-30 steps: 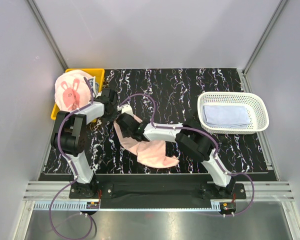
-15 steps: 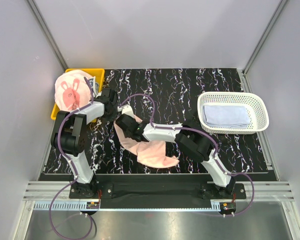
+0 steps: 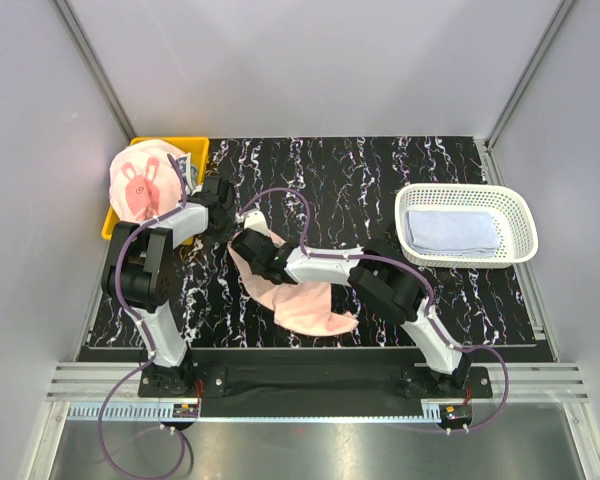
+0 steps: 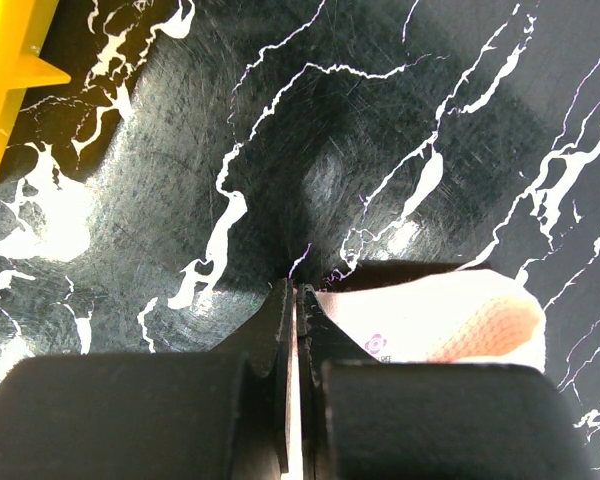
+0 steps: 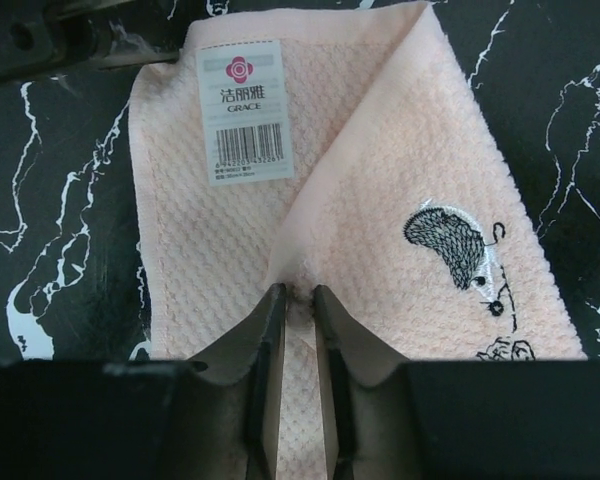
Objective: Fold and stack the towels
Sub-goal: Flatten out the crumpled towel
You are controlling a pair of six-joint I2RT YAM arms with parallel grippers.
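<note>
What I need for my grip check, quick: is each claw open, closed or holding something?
Left claw: closed, pinching a corner of the pink towel.
Right claw: part open, closing on a fold of that towel.

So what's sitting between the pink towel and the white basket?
Top view: only the right arm's elbow hangs over bare marbled table between pink towel and white basket; no other object.

I am drawing my right claw (image 5: 298, 292) narrower than a second ago. Its jaws are now nipping a fold of the pink towel (image 5: 380, 200).
</note>
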